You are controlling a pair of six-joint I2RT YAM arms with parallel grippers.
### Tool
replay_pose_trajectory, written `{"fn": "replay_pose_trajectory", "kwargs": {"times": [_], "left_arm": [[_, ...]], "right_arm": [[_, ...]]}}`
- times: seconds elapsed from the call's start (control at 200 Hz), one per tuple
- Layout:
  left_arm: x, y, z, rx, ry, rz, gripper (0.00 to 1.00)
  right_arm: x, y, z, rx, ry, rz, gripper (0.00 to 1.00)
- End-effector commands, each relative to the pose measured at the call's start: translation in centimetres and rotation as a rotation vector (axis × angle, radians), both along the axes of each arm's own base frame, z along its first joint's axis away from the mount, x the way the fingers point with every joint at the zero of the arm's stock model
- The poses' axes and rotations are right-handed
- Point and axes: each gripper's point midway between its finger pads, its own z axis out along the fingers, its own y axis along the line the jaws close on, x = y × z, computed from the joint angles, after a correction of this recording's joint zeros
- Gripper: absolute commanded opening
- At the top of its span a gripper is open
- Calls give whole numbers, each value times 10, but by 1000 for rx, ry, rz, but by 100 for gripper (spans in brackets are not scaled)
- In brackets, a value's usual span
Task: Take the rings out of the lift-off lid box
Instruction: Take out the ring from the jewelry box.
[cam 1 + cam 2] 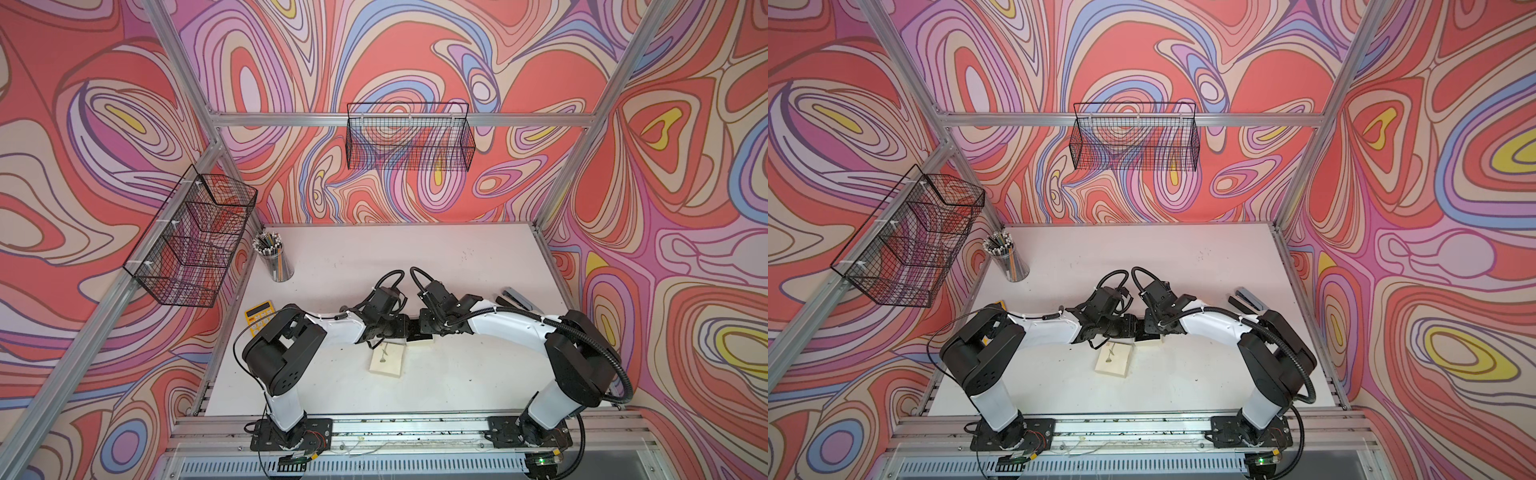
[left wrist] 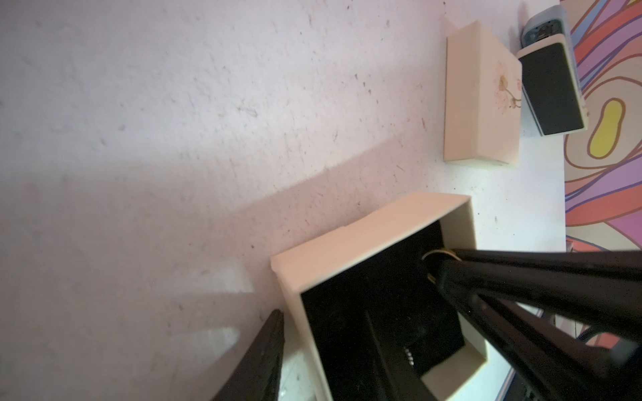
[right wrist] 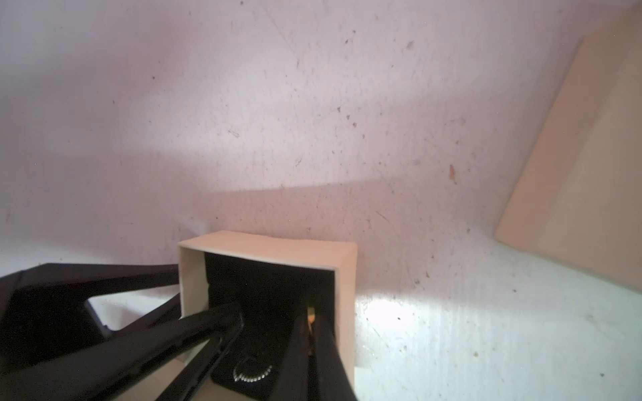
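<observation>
The right hand (image 3: 312, 330) pinches a thin ring (image 2: 438, 257) inside the open box (image 3: 267, 248); a beaded ring (image 3: 252, 376) lies on its insert. The left hand (image 3: 207, 293) straddles one wall, and I cannot tell whether it grips. In both top views the arms mostly hide the box. A cream lid (image 1: 387, 361) lies just beside it on the counter (image 1: 436, 257).

You get little room inside the small open cream cardboard box (image 2: 364, 239); the left gripper (image 3: 207, 291) straddles one wall, the right gripper (image 3: 310, 321) hugs the opposite wall; the flat cream flower-printed lid (image 1: 386, 361) lies just beside; the white tabletop (image 1: 415, 257) beyond gives free passage.
</observation>
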Motion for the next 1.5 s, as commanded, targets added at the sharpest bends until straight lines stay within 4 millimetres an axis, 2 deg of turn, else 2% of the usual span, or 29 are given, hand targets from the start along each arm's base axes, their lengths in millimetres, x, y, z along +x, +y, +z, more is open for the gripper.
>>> {"fn": "replay_pose_trajectory", "kwargs": {"times": [0.0, 0.886, 1.087, 1.497], "left_arm": [[-5, 1, -14, 49, 50, 2, 41], [-9, 1, -33, 152, 96, -9, 41], [-9, 2, -36, 171, 104, -3, 42], [-11, 4, -42, 191, 121, 3, 42]], "right_arm": [[1, 0, 12, 29, -37, -22, 0], [0, -1, 19, 54, -54, -37, 0], [1, 2, 26, 85, -71, -36, 0], [-1, -10, 22, 43, -56, -61, 0]]}}
